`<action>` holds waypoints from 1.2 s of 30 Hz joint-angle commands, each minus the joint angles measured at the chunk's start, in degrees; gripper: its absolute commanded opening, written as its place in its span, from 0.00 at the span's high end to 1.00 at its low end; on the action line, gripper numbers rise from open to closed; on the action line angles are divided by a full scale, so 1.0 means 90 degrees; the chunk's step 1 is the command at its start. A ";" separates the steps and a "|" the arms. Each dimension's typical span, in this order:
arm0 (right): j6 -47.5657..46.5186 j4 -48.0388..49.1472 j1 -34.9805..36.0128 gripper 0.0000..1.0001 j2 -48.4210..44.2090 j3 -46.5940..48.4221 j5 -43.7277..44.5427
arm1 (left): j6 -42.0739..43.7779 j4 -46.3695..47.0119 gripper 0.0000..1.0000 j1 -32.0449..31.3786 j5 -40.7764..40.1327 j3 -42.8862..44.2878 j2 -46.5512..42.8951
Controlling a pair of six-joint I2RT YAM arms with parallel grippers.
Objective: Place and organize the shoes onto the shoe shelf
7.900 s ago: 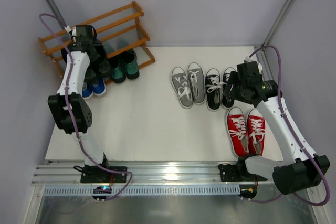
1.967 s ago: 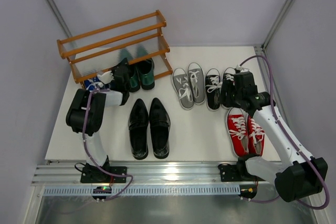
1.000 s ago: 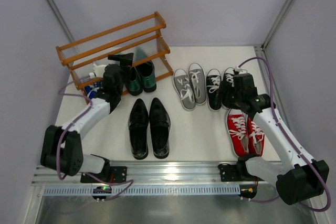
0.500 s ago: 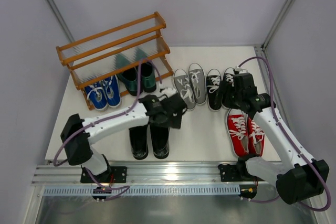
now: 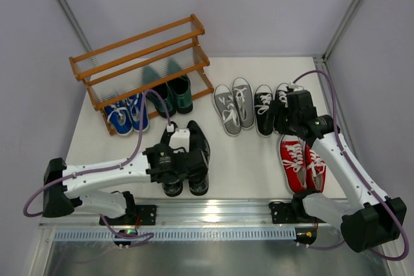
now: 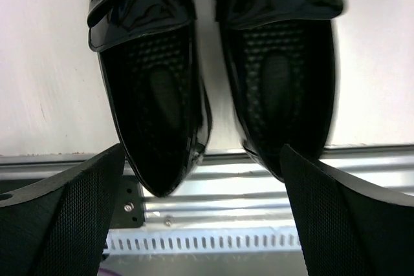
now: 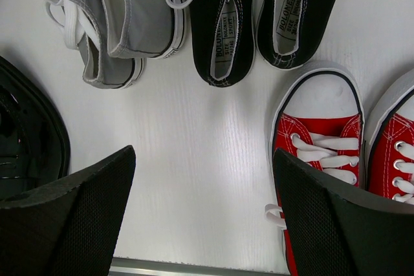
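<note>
From above, a white bench sits between pale lilac walls, with a metal rail along its near edge. The shoe shelf stands at the far left. The blue sneakers and dark green loafers are tucked in at its foot, and its upper tiers are bare. The grey sneakers, black-and-white sneakers and red sneakers lie on the right.

The left wrist view adds the black leather loafers, heels toward the rail, below the left claw, which gapes wide and holds nothing.

In the right wrist view, insole labels show in the black-and-white pair. The right claw is spread over bare bench, gripping nothing.
</note>
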 commanded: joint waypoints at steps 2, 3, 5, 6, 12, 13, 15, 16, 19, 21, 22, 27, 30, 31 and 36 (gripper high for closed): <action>0.0017 -0.0099 0.0086 0.13 -0.0085 0.0197 0.0004 | -0.0266 0.1252 0.00 0.0041 -0.0116 -0.1214 -0.0045; 0.0007 -0.0109 0.0105 0.13 -0.0104 0.0178 0.0062 | -0.0276 0.1738 0.00 0.0060 -0.0096 -0.1622 -0.0006; 0.0017 -0.0119 0.0106 0.13 -0.0211 0.0119 0.0092 | -0.0228 0.2383 0.00 0.0060 -0.0096 -0.1995 0.0160; 0.0017 -0.0138 0.0115 0.13 -0.0241 0.0051 0.0102 | -0.0179 0.3093 0.00 0.0051 -0.0105 -0.2316 0.0219; 0.0163 -0.0343 0.0174 0.18 -0.0543 -0.0183 0.0248 | 0.0095 0.4709 0.02 0.0197 -0.0370 -0.2447 0.1563; 0.0192 -0.0373 0.0203 0.19 -0.0602 -0.0213 0.0267 | 0.0076 0.4963 0.07 0.0236 -0.0350 -0.2437 0.1731; 0.0299 -0.0460 0.0213 0.21 -0.0826 -0.0271 0.0316 | -0.0216 0.5189 0.37 0.0246 -0.0301 -0.2495 0.2160; 0.0329 -0.0509 0.0242 0.23 -0.0914 -0.0281 0.0365 | -0.0314 0.5383 0.59 0.0236 -0.0272 -0.2621 0.2269; 0.0446 -0.0656 0.0272 0.25 -0.1274 -0.0408 0.0512 | -0.1074 0.5084 1.00 -0.0064 -0.0543 -0.2710 0.2349; 0.0514 -0.0783 0.0262 0.25 -0.1470 -0.0515 0.0599 | -0.1407 0.4246 1.00 -0.0416 -0.0992 -0.2457 0.2212; 0.0524 -0.0793 0.0281 0.26 -0.1655 -0.0564 0.0638 | -0.1796 0.3894 1.00 -0.0602 -0.1468 -0.2292 0.2096; 0.0622 -0.0871 0.0291 0.28 -0.2077 -0.0818 0.0668 | -0.3096 0.1393 1.00 -0.1433 -0.2457 -0.1032 0.1900; 0.0554 -0.0861 0.0291 0.29 -0.2038 -0.0750 0.0658 | -0.3099 0.0788 1.00 -0.1473 -0.2683 -0.0428 0.1744; 0.0457 -0.0871 0.0301 0.29 -0.2009 -0.0702 0.0639 | -0.3040 0.0689 1.00 -0.1473 -0.2761 -0.0280 0.1685; 0.0134 -0.0929 0.0311 0.29 -0.1521 -0.0233 0.0610 | -0.1910 0.0257 1.00 -0.0879 -0.2918 0.0511 0.0924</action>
